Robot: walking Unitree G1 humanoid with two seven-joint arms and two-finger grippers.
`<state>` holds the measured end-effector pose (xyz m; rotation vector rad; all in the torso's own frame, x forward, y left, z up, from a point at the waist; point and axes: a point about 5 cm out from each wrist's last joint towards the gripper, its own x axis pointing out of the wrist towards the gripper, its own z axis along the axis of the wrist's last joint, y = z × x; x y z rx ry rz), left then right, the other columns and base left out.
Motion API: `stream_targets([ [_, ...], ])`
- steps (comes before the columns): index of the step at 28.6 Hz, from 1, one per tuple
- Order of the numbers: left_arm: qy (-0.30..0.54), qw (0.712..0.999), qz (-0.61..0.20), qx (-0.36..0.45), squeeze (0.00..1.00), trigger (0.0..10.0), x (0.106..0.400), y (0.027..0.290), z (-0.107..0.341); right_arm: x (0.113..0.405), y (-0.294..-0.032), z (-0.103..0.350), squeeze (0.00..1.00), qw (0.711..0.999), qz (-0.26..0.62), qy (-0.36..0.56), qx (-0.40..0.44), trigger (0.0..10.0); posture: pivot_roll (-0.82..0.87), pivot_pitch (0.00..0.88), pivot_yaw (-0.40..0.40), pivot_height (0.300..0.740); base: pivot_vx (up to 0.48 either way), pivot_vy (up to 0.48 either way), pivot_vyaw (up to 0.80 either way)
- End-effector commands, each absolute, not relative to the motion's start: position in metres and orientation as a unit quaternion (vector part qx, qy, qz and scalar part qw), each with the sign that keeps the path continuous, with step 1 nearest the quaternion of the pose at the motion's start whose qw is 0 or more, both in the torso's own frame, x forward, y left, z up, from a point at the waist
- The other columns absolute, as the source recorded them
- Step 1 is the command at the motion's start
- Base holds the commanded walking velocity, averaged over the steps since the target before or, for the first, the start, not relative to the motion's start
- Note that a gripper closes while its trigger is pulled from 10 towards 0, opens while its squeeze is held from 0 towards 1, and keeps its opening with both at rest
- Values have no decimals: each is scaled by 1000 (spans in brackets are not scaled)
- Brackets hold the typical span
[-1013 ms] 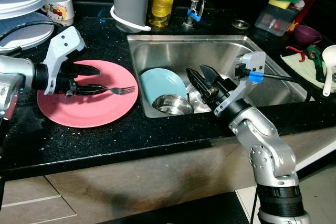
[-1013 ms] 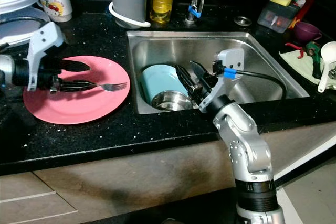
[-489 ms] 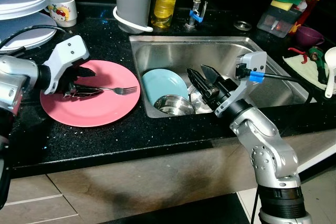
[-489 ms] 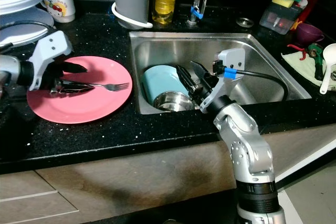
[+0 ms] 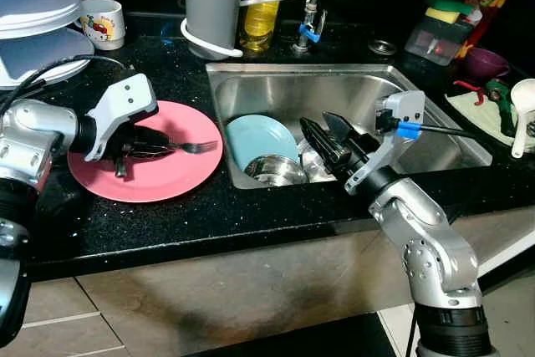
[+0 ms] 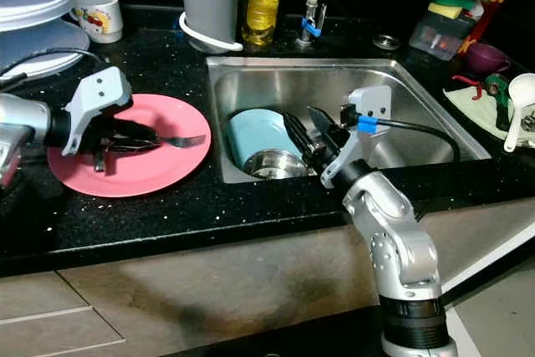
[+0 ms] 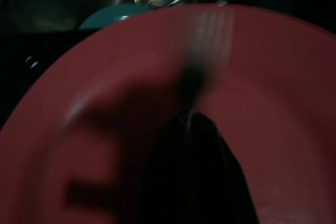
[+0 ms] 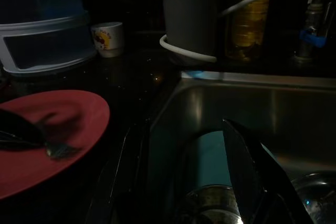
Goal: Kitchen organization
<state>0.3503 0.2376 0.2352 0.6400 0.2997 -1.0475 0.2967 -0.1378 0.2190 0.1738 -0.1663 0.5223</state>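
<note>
1. The pink plate (image 5: 146, 175) lies on the black desk (image 5: 209, 215), just left of the steel sink (image 5: 351, 81).
2. The left tool (image 5: 146, 148) hangs low over that plate, its fingers pinched around a fork (image 5: 185, 148) whose tines point toward the sink.
3. In the sink, a light blue plate (image 5: 259, 135) leans at the left wall, with a steel bowl (image 5: 274, 170) in front of it.
4. The right tool (image 5: 330, 138) hovers over the sink, fingers spread apart, gripping nothing.
5. A white mug (image 5: 105, 22) stands at the back left of the desk.
</note>
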Motion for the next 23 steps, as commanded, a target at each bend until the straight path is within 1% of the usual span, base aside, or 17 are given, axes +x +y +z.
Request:
stream_targets([
  [1, 218, 785, -510, 275, 0, 0, 343, 238, 200, 295, -139, 220, 0, 960, 255, -81, 80, 10000, 88, 12, -133, 740, 0, 0, 0],
  [8, 219, 789, -513, 256, 0, 0, 341, 238, 194, 296, -140, 220, 0, 960, 254, -80, 82, 10000, 87, 9, -135, 740, 0, 0, 0],
  [10, 196, 799, -516, 239, 0, 0, 341, 234, 197, 296, -140, 220, 0, 961, 253, -79, 81, 10000, 88, 8, -136, 740, 0, 0, 0],
  [12, 152, 815, -517, 212, 0, 0, 344, 228, 207, 296, -140, 219, 0, 961, 252, -79, 82, 10000, 88, 4, -135, 740, 0, 0, 0],
  [13, 152, 815, -517, 212, 0, 0, 344, 228, 207, 296, -140, 219, 0, 961, 252, -79, 82, 10000, 88, 4, -135, 740, 0, 0, 0],
  [14, 100, 832, -516, 177, 0, 0, 346, 222, 221, 297, -140, 220, 0, 961, 252, -81, 85, 10000, 87, 1, -135, 740, 0, 0, 0],
  [15, 61, 843, -513, 150, 0, 0, 347, 219, 231, 297, -140, 221, 0, 960, 250, -84, 91, 10000, 85, 1, -134, 740, 0, 0, 0],
  [16, 61, 843, -513, 150, 0, 0, 347, 219, 231, 297, -140, 221, 0, 960, 250, -84, 91, 10000, 85, 1, -134, 740, 0, 0, 0],
  [18, 5, 855, -509, 103, 0, 0, 349, 214, 247, 298, -140, 223, 0, 960, 246, -90, 101, 10000, 87, 1, -137, 740, 0, 0, 0],
  [20, -42, 856, -513, 58, 0, 0, 347, 210, 259, 298, -141, 226, 0, 958, 243, -98, 117, 10000, 87, 3, -138, 740, 0, 0, 0],
  [23, -59, 854, -515, 41, 0, 0, 346, 208, 263, 298, -141, 227, 0, 957, 243, -101, 122, 10000, 90, 1, -140, 740, 0, 0, 0],
])
